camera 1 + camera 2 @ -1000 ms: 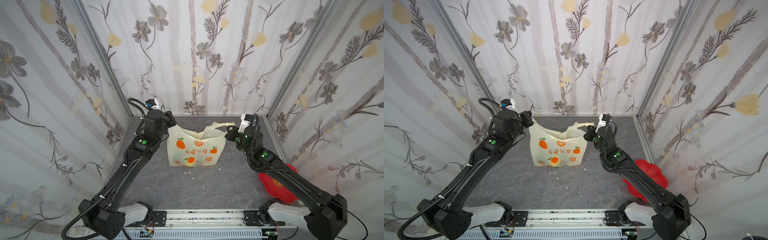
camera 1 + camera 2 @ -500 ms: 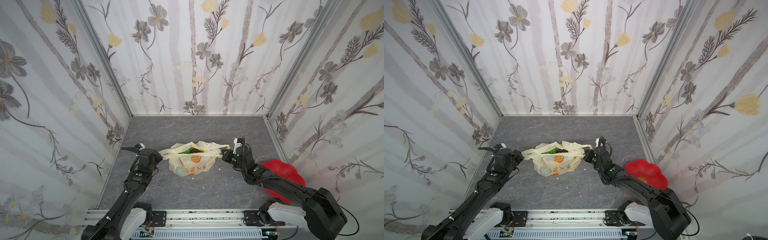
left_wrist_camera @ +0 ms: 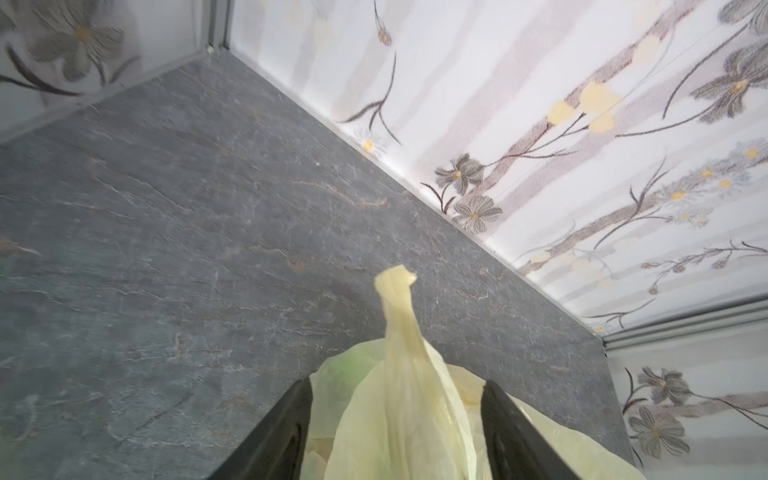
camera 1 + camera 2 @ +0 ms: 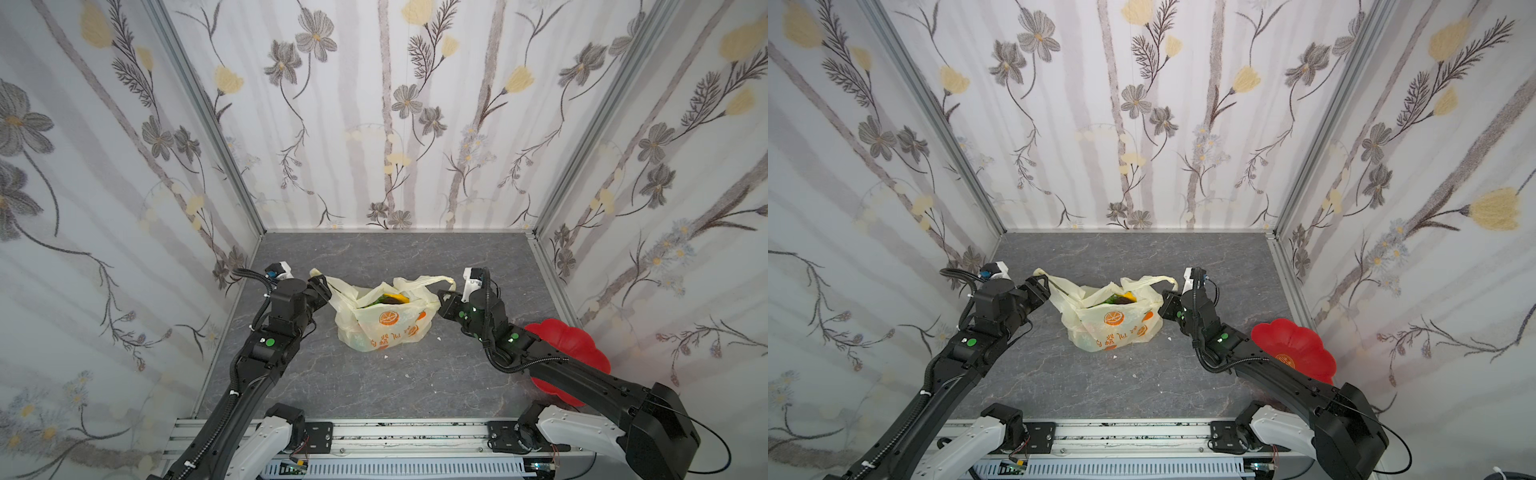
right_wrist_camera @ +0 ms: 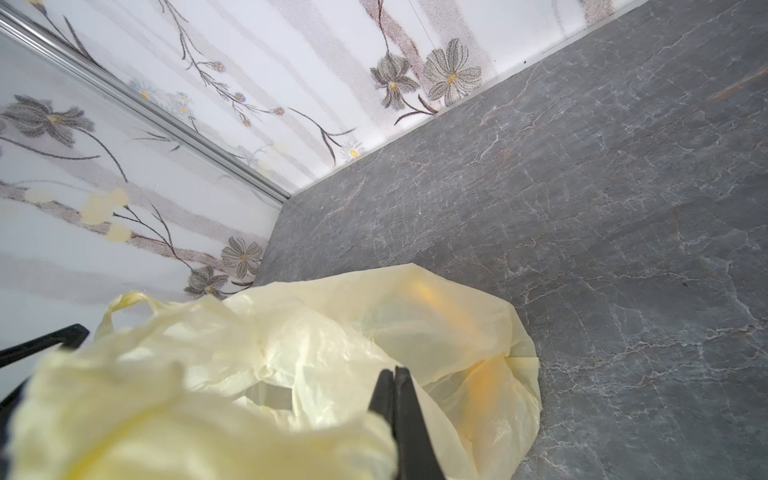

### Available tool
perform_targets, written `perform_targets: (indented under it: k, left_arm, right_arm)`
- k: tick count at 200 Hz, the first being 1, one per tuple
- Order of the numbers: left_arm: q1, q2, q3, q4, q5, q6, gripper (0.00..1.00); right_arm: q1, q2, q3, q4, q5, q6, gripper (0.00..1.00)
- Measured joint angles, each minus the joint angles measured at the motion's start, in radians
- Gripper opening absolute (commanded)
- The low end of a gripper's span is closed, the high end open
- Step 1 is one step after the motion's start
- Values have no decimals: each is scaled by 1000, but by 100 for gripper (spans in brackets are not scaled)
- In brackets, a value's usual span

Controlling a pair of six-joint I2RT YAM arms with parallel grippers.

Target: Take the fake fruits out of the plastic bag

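Bag [image 4: 386,328] was hanging in the air btwn both arms a sec ago. Now it sits slumped on the desk [image 4: 374,386], centre of frame in both top views, printed side facing the near edge. So the set-down is done, and emptying looks like the next phase. Nothing is out yet: no loose fruit on the desk, and the red dish [image 4: 569,340] at lower right shows nothing in it, though the arm hides part.

Just behind the printed face the mouth gapes upward. Fruits [image 4: 388,299] show inside as green, dark and yellow bits, all within the bag. I can't tell which fruit is which.

L gripper [image 4: 322,291], left of centre, was clamped a sec ago and has now sprung wide. In the L wrist view its fingers [image 3: 291,419] stand well apart, with the twisted handle [image 3: 399,324] rising free btwn them. Film may brush the inner faces, but there's no pinch, so it holds nothing.

R gripper [image 4: 442,301], right of centre, is fully closed at the bag's right rim. In the R wrist view the closed pair [image 5: 392,374] sits in the film and seems to nip it. That side's loop [image 4: 432,282] stands up farther back.

My read: L is freed to reach in while R keeps the mouth up. The film is thin and slack, so the mouth may fold shut.
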Motion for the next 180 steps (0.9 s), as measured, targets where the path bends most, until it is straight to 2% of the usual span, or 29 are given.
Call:
perform_targets:
  k: [25, 55, 68, 95, 135, 180]
  left_arm:
    - [-1, -15, 114, -99, -92, 59, 79]
    - [-37, 63, 295, -215, -165, 159, 78]
    - [-106, 117, 372, -259, -191, 202, 78]
    - [-305, 252, 531, -354, -241, 284, 80]
    - [-436, 422, 556, -457, -242, 357, 86]
    - [-457, 572, 528, -495, -225, 408, 89]
  right_arm:
    - [14, -1, 24, -13, 28, -24, 0]
    - [19, -4, 31, -45, 50, -44, 0]
    - [22, -8, 31, -49, 54, -51, 0]
    - [25, -16, 31, -50, 69, -54, 0]
    - [26, -25, 31, -50, 81, -59, 0]
    - [30, -26, 31, -50, 82, -62, 0]
